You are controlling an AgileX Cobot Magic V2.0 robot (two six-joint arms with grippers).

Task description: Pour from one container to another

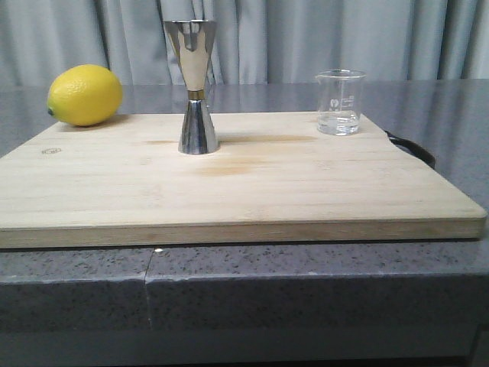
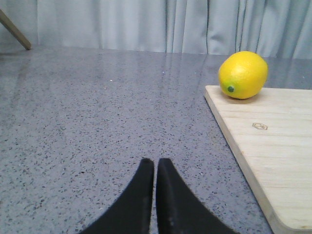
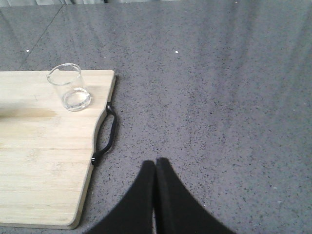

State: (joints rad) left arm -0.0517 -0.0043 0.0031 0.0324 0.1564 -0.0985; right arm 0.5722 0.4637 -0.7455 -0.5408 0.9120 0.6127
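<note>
A small clear glass beaker [image 1: 339,102] with a little clear liquid stands upright at the back right of the wooden cutting board [image 1: 252,191]. The tall polished steel jigger [image 1: 195,86] with a gold waist band stands upright near the board's middle back. In the right wrist view the beaker [image 3: 70,87] sits near the board's handle corner, well away from my right gripper [image 3: 155,163], which is shut and empty over the grey counter. My left gripper [image 2: 155,162] is shut and empty too, over bare counter beside the board's left edge. Neither gripper shows in the front view.
A yellow lemon [image 1: 84,95] rests at the board's back left corner, also seen as the lemon [image 2: 243,75] in the left wrist view. A black handle [image 3: 108,131] hangs on the board's right side. Grey speckled counter [image 1: 229,275] surrounds the board; curtains hang behind.
</note>
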